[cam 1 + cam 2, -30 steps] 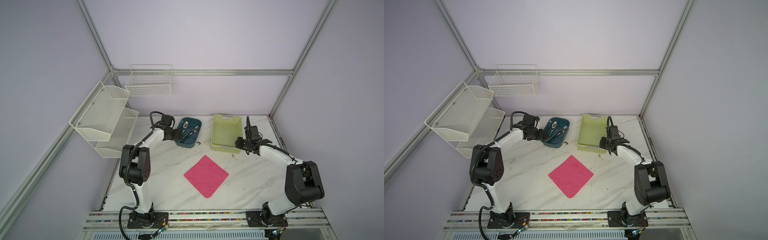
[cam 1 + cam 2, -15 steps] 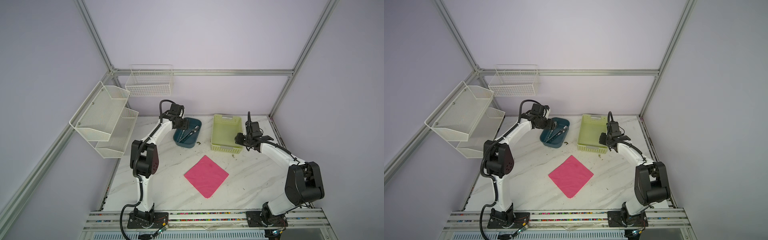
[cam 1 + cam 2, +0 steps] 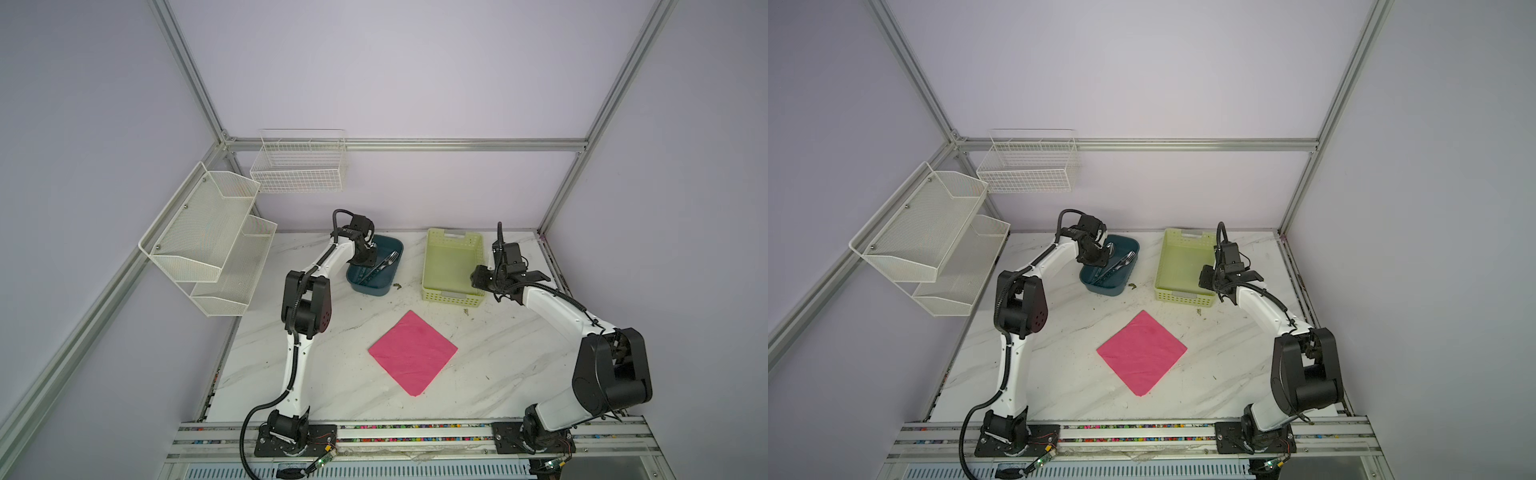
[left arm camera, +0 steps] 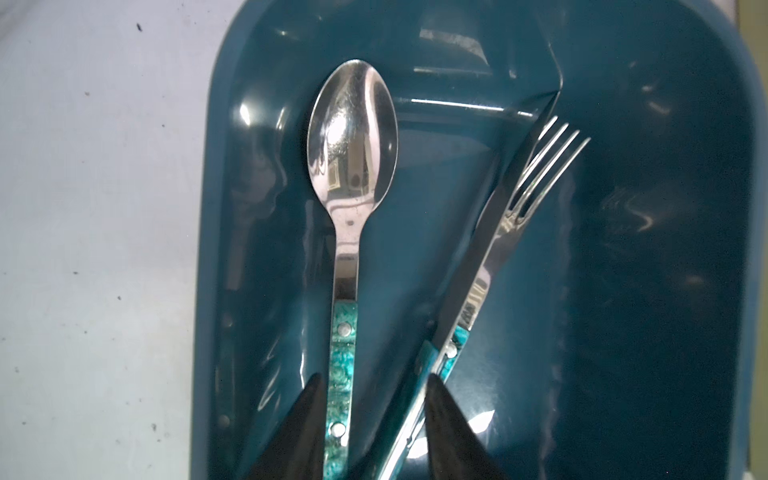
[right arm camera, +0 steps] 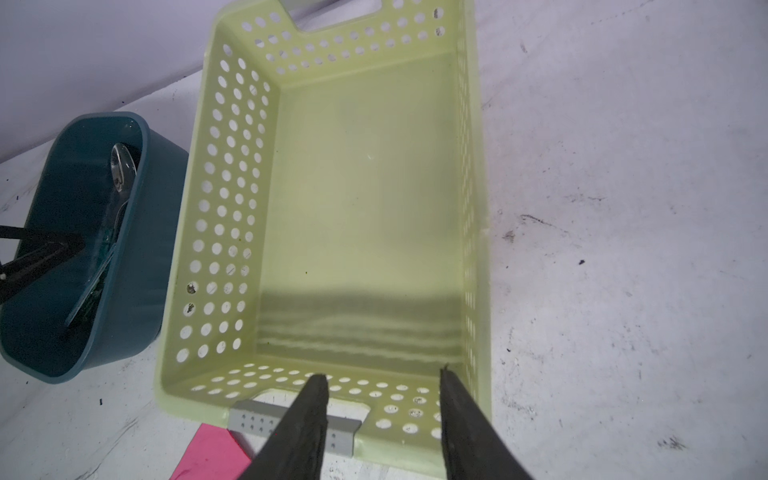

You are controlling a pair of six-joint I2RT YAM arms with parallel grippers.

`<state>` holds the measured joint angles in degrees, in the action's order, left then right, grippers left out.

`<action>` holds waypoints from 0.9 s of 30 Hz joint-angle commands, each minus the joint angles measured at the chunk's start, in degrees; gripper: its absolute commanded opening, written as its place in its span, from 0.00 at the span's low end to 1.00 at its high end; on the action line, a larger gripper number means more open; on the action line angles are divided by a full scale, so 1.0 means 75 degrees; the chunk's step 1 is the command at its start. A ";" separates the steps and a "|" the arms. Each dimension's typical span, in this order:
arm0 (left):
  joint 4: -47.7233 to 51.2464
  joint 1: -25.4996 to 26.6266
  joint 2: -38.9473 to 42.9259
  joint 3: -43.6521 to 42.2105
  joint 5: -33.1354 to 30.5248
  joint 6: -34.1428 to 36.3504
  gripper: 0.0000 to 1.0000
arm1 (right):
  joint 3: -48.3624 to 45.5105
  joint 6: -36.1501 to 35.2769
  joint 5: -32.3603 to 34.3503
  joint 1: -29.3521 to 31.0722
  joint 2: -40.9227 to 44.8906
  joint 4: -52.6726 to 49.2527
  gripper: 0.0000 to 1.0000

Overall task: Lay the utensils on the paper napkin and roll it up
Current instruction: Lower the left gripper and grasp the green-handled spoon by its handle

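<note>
So, all three utensils lie inside the dark teal plastic tub point(image 4: 665, 249): a spoon point(image 4: 352, 137) with a mirror-bright bowl and a speckled teal riveted handle, and a knife point(image 4: 494, 216) lying against a four-tined fork point(image 4: 548, 158). The left gripper point(image 4: 374, 376) straddles the spoon and knife handles, fingers apart; whether they pinch, I cannot tell. The bright pink paper napkin point(image 3: 412, 352) lies flat, well in front of the tub. The right gripper point(image 5: 383, 374), fingers spread, hovers over the pale green perforated basket point(image 5: 232, 208) beside the tub.

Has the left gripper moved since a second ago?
Yes. In a top view the left gripper has gone from beside the left wall of the teal tub to down inside it, over the utensils.
</note>
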<state>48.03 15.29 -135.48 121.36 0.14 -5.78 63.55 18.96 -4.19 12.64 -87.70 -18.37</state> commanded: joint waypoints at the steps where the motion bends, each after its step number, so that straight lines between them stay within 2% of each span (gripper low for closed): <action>1: 0.0018 -0.0032 -0.0155 0.0923 -0.0100 0.0220 0.33 | 0.0261 -0.0030 -0.0027 -0.0025 0.0256 -0.0257 0.47; 27: -0.0182 -0.0029 -0.0953 0.0976 -0.0719 0.0159 0.20 | 0.0264 0.0025 -0.0004 -0.0025 0.0539 -0.0469 0.46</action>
<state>46.98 15.33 -142.34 125.25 -3.64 -4.91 65.36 18.83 -4.14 12.62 -85.69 -20.40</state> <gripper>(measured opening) 0.204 0.463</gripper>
